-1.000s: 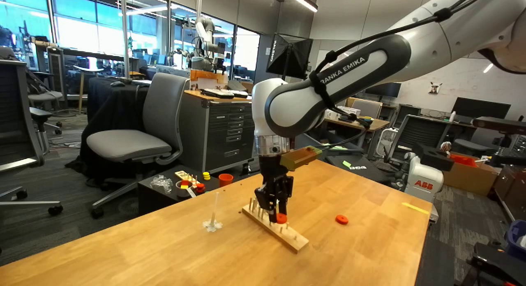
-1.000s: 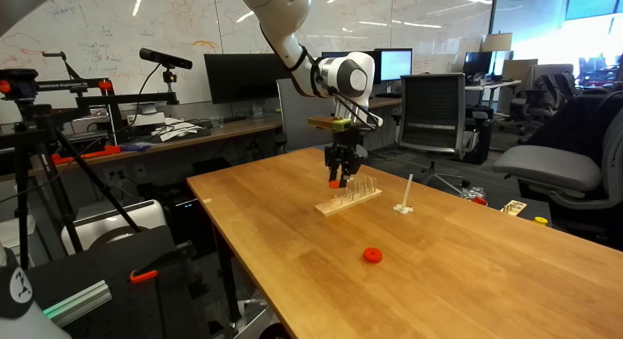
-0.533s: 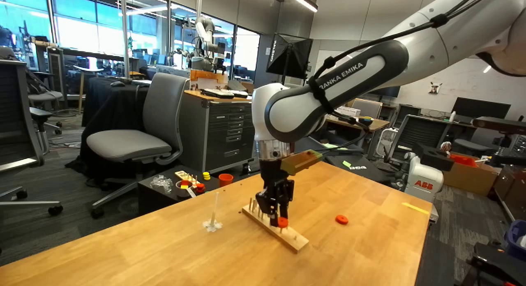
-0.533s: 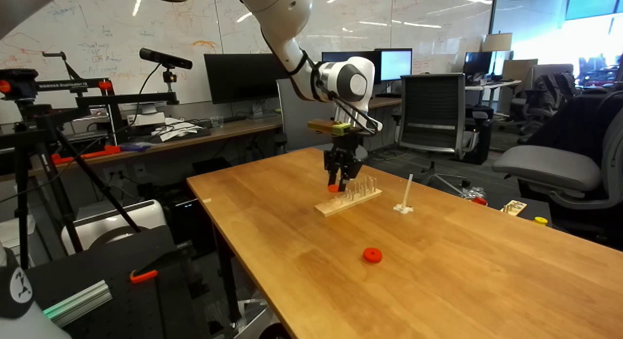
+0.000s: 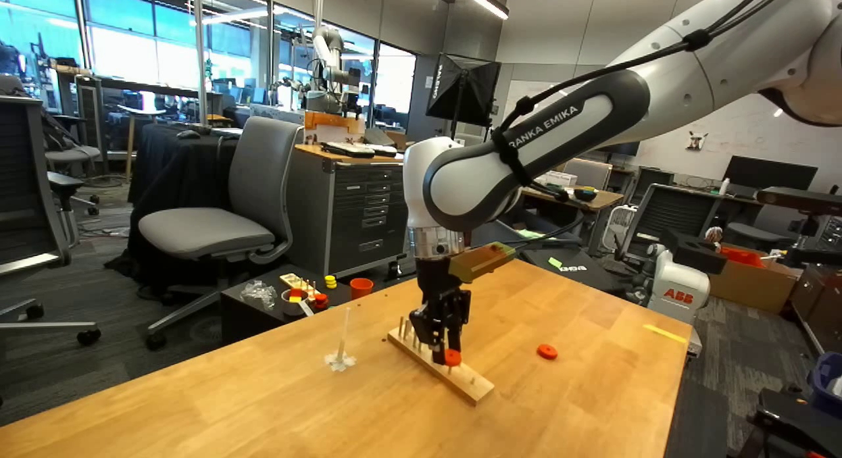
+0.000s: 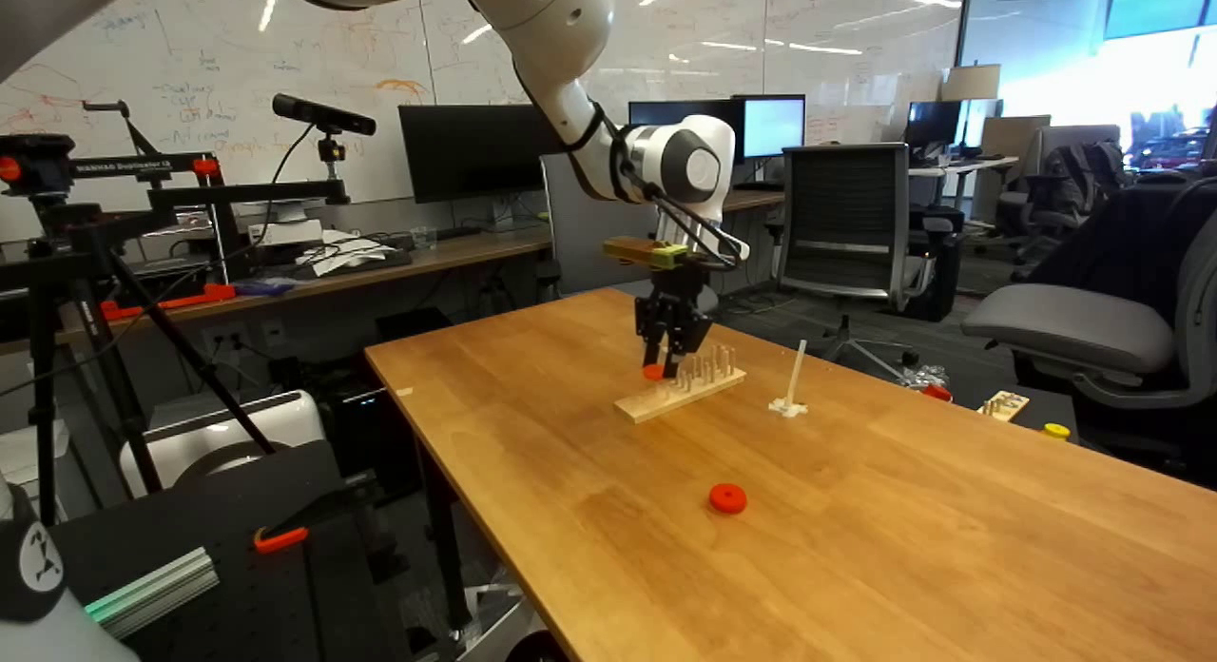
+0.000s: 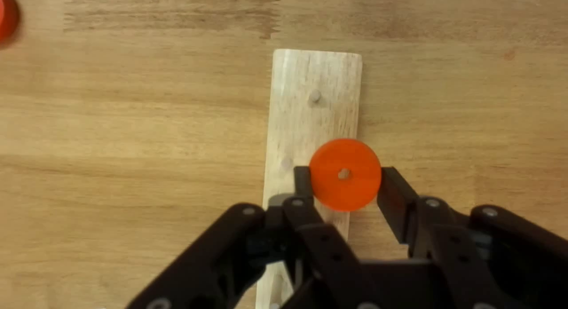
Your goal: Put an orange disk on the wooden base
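Note:
My gripper is shut on an orange disk, one finger pad on each side of it. The disk also shows between the fingertips in both exterior views. It is level and over the wooden base, off toward the base's right edge in the wrist view. A small wood-coloured spot shows through its centre hole; I cannot tell whether it is a peg. The base, a long board with pegs rising in height, lies on the table in both exterior views. A short peg stands near its end.
Another orange disk lies loose on the table, also in an exterior view. A thin upright stick is taped to the table beside the base. Taller pegs stand at the base's far end.
My gripper has come down slightly with the orange disk in it, closer to the wooden base. In the last half second it has barely moved. The base and the loose disk have stayed put.

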Controlling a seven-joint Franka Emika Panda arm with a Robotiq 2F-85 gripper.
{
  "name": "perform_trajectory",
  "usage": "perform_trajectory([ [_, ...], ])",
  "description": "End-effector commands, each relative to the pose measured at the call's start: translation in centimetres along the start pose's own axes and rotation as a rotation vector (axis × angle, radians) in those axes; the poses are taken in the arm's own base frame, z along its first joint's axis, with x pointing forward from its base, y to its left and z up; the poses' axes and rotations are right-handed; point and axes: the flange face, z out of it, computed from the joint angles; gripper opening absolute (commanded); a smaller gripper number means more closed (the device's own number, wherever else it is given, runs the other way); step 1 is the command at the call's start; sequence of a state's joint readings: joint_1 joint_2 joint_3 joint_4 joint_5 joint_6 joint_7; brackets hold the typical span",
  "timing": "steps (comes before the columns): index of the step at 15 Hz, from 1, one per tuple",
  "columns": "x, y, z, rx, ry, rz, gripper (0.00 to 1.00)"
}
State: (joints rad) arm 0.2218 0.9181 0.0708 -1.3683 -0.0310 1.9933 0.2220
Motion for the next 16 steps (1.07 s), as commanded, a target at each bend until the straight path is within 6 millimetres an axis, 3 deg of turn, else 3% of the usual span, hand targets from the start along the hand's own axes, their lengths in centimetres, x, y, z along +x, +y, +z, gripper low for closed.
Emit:
perform_trajectory([
  [1, 0.8, 0.1, -0.3, 0.003, 0.009, 0.009, 0.18],
  [16, 0.9, 0.0, 1.0, -0.007, -0.006, 0.010, 0.18],
])
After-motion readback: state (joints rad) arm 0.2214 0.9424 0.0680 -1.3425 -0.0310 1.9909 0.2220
